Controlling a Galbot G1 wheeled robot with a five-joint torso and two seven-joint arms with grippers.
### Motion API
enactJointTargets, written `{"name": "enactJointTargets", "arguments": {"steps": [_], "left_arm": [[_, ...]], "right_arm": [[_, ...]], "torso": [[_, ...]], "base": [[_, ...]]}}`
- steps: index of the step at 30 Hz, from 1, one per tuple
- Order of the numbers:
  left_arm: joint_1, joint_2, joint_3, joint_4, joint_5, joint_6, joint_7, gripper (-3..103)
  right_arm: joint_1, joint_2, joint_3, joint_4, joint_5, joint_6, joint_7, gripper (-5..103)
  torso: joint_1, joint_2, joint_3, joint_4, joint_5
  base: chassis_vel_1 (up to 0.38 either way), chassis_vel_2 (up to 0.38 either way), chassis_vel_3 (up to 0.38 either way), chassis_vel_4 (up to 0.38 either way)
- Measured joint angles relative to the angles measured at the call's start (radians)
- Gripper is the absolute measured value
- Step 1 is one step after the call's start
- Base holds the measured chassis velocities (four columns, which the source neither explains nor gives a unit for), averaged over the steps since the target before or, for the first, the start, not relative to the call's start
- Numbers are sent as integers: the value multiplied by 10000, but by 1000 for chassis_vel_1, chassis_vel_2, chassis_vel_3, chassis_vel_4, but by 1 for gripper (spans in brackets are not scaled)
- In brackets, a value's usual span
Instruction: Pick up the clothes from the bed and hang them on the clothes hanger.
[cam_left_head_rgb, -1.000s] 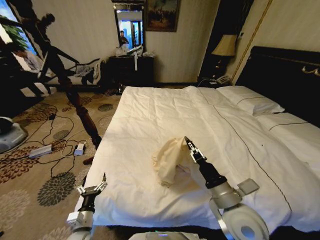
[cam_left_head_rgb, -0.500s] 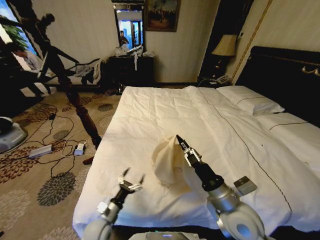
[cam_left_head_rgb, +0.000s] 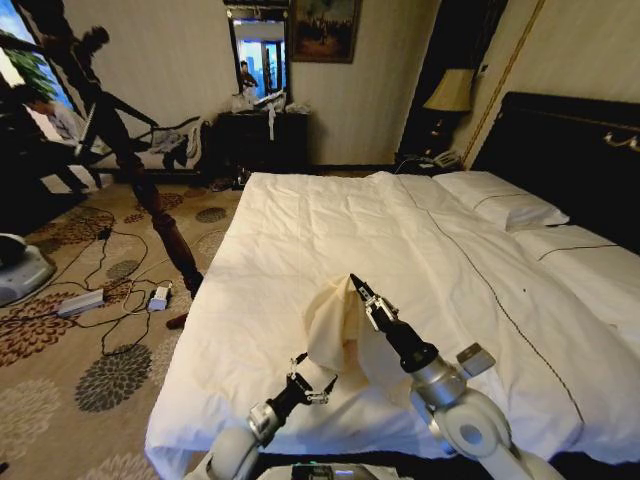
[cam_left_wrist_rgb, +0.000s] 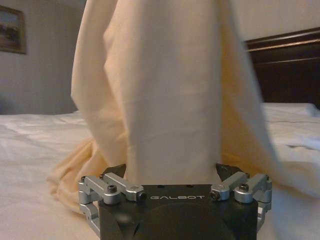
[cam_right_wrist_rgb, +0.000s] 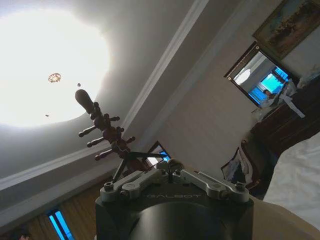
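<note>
The left hand (cam_left_head_rgb: 312, 388) has advanced from the bed's near corner to the hanging folds, fingers spread wide. The right hand (cam_left_head_rgb: 358, 288) has raised the cream, thin-fabric shirt (cam_left_head_rgb: 335, 325), pinched shut, above the white-duveted bed (cam_left_head_rgb: 300, 230); a two-handed hold looks imminent.

Pale striped wallpaper (cam_left_head_rgb: 180, 60) covers the far wall, where a tall mirror (cam_left_head_rgb: 262, 55) hangs above a dark wooden dresser (cam_left_head_rgb: 262, 140) beside a framed painting (cam_left_head_rgb: 324, 28). A brown patterned floral carpet (cam_left_head_rgb: 90, 330) strewn with cables covers the floor. A cream-shaded bedside lamp (cam_left_head_rgb: 450, 92) stands in the corner. A bright round ceiling light (cam_right_wrist_rgb: 50, 65) glows overhead.
</note>
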Motion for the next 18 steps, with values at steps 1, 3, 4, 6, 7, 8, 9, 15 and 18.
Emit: {"name": "enactJointTargets", "arguments": {"steps": [1,3,4,6,7,8,9,15,18], "left_arm": [[0,0,0,0,0,0,0,100],[-272,-253,64,234,130,34,-299,100],[-374,-375,97,353,177,50,-462,101],[-402,-425,97,406,202,50,-536,97],[-401,-446,85,415,217,50,-569,93],[-373,-486,-4,406,211,46,-659,88],[-373,-486,-4,406,211,46,-659,88],[-248,-581,-548,-2,28,33,-767,66],[-61,-437,-899,-458,-407,166,-672,49]], "right_arm": [[0,0,0,0,0,0,0,0],[-5,71,-18,38,-17,0,-12,0],[-32,128,-18,60,-49,-1,-13,0],[-58,172,-17,72,-97,-1,-13,0],[-71,202,-13,77,-136,-1,-13,0],[-89,272,-2,93,-199,-2,-3,0],[-89,272,-2,93,-199,-2,-3,0],[-182,407,56,125,-454,-4,130,0],[-271,483,113,128,-546,2,447,0]], "torso": [[0,0,0,0,0],[0,0,0,-2,0],[1,0,0,-1,-1],[0,0,0,-1,0],[0,0,0,-1,0],[0,1,0,-1,-1],[0,1,0,-1,-1],[0,0,0,0,-2],[0,0,-1,0,-1]], "base": [[0,0,0,0],[0,0,0,0],[0,0,0,0],[0,0,0,0],[0,0,0,0],[0,0,0,0],[0,0,0,0],[0,0,0,0],[0,0,0,0]]}}
